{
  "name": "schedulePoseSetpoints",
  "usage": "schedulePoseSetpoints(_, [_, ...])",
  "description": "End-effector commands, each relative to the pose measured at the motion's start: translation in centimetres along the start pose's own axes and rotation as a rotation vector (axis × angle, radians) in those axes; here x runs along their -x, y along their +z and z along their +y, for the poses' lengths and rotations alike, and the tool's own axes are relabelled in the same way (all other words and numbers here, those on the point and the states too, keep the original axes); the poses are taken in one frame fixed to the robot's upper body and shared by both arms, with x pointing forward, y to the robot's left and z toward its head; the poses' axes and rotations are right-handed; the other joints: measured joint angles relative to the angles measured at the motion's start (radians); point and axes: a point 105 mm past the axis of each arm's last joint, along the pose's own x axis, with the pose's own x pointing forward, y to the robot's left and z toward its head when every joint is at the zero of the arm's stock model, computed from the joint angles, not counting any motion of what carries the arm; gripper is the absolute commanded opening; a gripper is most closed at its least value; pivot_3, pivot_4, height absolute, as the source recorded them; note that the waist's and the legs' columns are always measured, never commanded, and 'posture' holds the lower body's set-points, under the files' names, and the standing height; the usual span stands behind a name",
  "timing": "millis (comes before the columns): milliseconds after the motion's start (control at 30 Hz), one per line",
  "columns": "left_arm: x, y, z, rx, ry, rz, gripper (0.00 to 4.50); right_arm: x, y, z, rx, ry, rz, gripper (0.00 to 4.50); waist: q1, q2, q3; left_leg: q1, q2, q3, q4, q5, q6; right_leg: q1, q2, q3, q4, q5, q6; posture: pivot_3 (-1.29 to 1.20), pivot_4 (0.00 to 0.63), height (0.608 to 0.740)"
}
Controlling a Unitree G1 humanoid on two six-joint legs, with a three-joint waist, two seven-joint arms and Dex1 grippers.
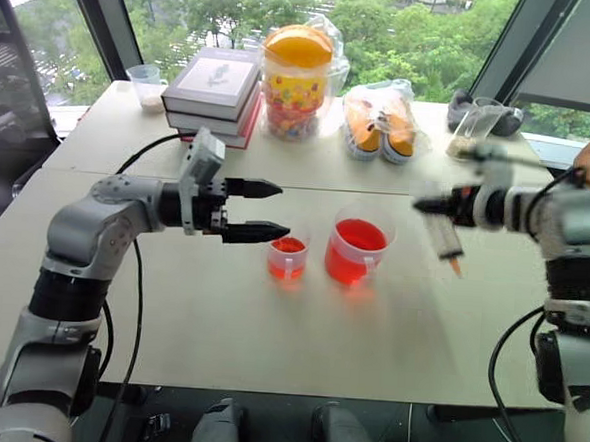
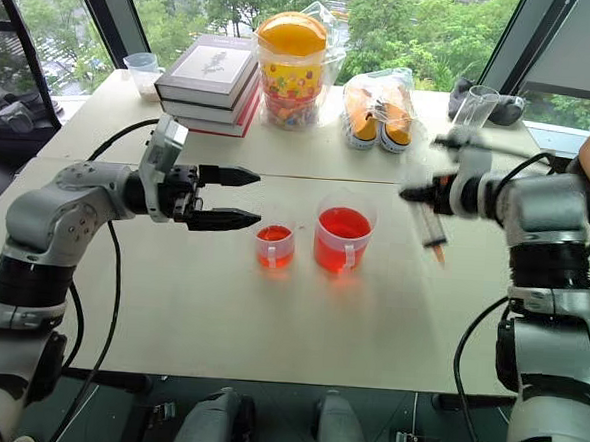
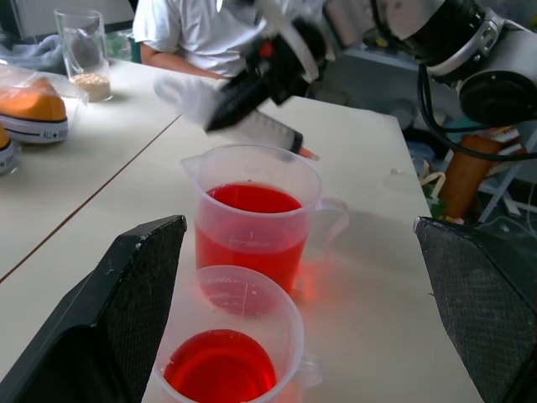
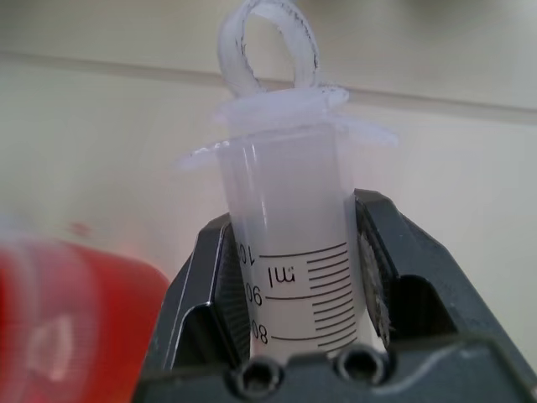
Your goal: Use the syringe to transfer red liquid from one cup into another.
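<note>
Right gripper (image 4: 294,277) pinches the syringe (image 1: 444,240) mid-right, apparently tip-down; left gripper (image 1: 266,211) spread wide; a loose clamp could drop it; a misaimed dip might topple the handled cup (image 1: 356,247).

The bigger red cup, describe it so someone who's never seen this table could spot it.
On the pale table, between the robot's two arms, two clear cups of red liquid stand side by side. The measuring cup is the wider, taller one with a side handle, on the robot's right of the smaller cup.

You see a wide clear plastic measuring cup with a handle (image 3: 252,222) holding translucent red liquid (image 3: 249,200), a smaller clear cup (image 3: 225,336) just beside it, and a clear plastic syringe (image 3: 252,124) tilted above.
</note>
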Motion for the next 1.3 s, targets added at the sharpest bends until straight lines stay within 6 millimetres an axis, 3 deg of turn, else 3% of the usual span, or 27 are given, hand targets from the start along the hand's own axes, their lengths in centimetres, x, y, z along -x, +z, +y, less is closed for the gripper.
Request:
schedulePoseSetpoints(33, [-0.1, 1.1, 0.2, -0.051, -0.035, 0.004, 4.5, 3.2, 5.4, 4.5, 0.069, 0.12, -0.34, 1.38, 0.001, 0.0, 0.0, 0.0, 0.0, 0.0, 0.0, 0.0, 0.0, 0.0, 0.0, 0.0, 0.0, 0.0, 0.0, 0.0, 0.15, 0.74])
schedulePoseSetpoints(167, [-0.6, 1.7, 0.5, -0.069, -0.071, 0.008, 4.5, 4.6, 6.7, 8.7, 0.121, 0.226, -0.587, 1.38, 0.001, 0.0, 0.0, 0.0, 0.0, -0.001, 0.0, 0.0, 0.0, 0.001, 0.0, -0.001, 0.0, 0.0, 0.0, 0.0, 0.15, 0.74])
schedulePoseSetpoints(267, [-0.8, 2.0, 0.8, -0.077, -0.088, 0.011, 4.5, 4.3, 6.1, 9.6, 0.071, 0.228, -0.701, 1.38, 0.002, 0.0, 0.0, 0.0, -0.001, 0.0, 0.001, 0.0, 0.0, 0.002, -0.001, -0.001, 0.0, 0.0, 0.0, 0.0, 0.15, 0.74])
schedulePoseSetpoints(433, [-1.3, 2.9, 1.1, -0.096, -0.112, 0.002, 4.5, 2.4, 2.8, 9.4, 0.034, 0.134, -0.793, 1.38, 0.003, 0.0, 0.0, 0.0, -0.001, -0.001, 0.001, 0.0, 0.0, 0.002, -0.001, -0.001, 0.0, 0.0, 0.0, 0.0, 0.15, 0.74])
schedulePoseSetpoints(733, [-2.4, 4.0, 1.3, -0.12, -0.14, -0.031, 4.5, -0.7, -2.9, 9.0, 0.068, -0.007, -0.783, 1.38, -0.006, 0.0, 0.0, 0.001, -0.001, -0.002, 0.001, 0.001, -0.001, 0.002, 0.0, -0.001, 0.001, 0.0, 0.0, 0.0, 0.15, 0.74])
schedulePoseSetpoints(967, [-3.5, 5.2, 1.5, -0.106, -0.15, -0.093, 4.5, -1.2, -3.9, 9.1, 0.093, -0.033, -0.791, 1.38, -0.002, 0.0, 0.0, 0.001, -0.001, -0.002, 0.002, 0.001, -0.002, 0.002, 0.0, -0.001, 0.001, 0.0, 0.0, 0.0, 0.15, 0.74])
schedulePoseSetpoints(1300, [-8.7, 7.0, 2.3, -0.102, -0.158, -0.151, 4.5, -1.2, -3.8, 10.2, 0.142, -0.002, -0.788, 1.38, -0.002, 0.0, 0.0, 0.001, -0.001, -0.002, 0.001, 0.001, -0.002, 0.003, 0.0, -0.001, 0.0, 0.0, 0.0, 0.0, 0.15, 0.74])
